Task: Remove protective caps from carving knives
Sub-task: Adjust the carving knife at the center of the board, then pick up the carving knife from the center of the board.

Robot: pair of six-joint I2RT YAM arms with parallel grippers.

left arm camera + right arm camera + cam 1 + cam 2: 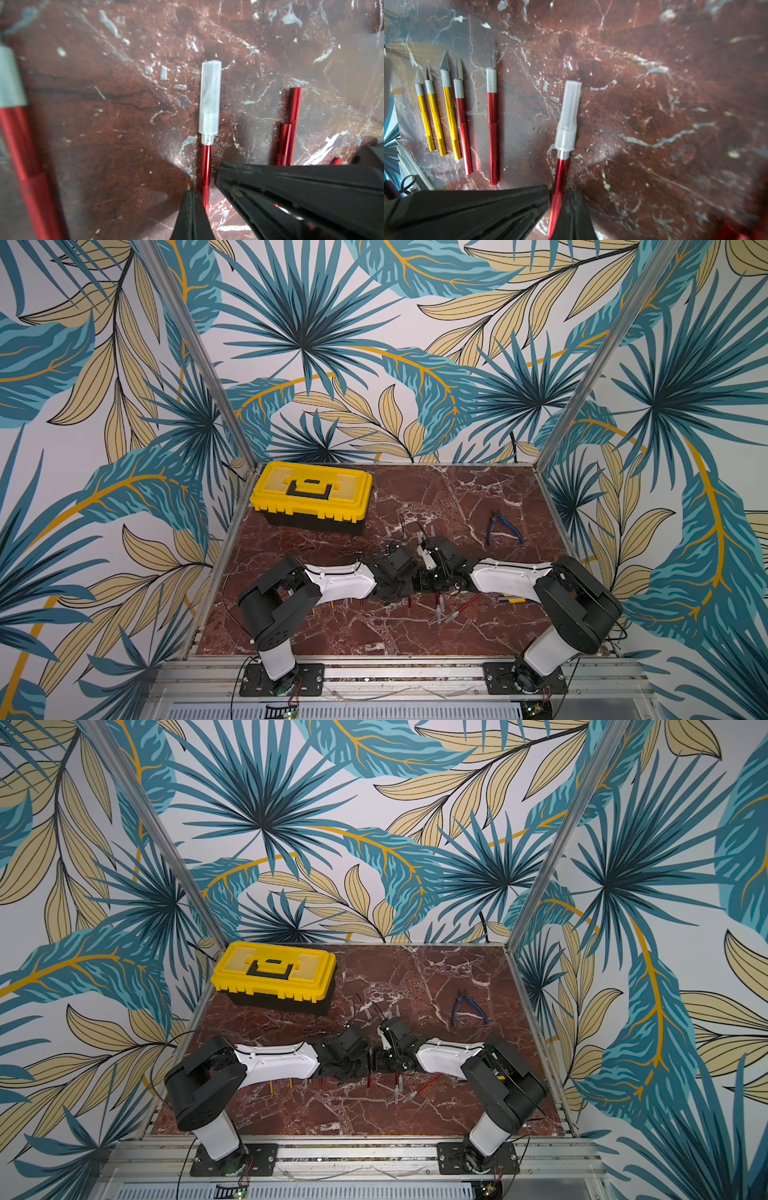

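Right hand (559, 192) is clamped tight on the red handle of a knife (560, 170). Its cap (568, 116) is on, over the desk (675, 104). Left hand (204, 182) is drawn narrow too, and the same handle runs between its fingers (191, 207); whether it truly pinches cannot be told. In the top views both hands meet nearer the viewer than the toolbox (311, 493) and to its right. Five bare knives (450, 116), three yellow and two red, lie in a row on the desk, also nearer the viewer than the toolbox.
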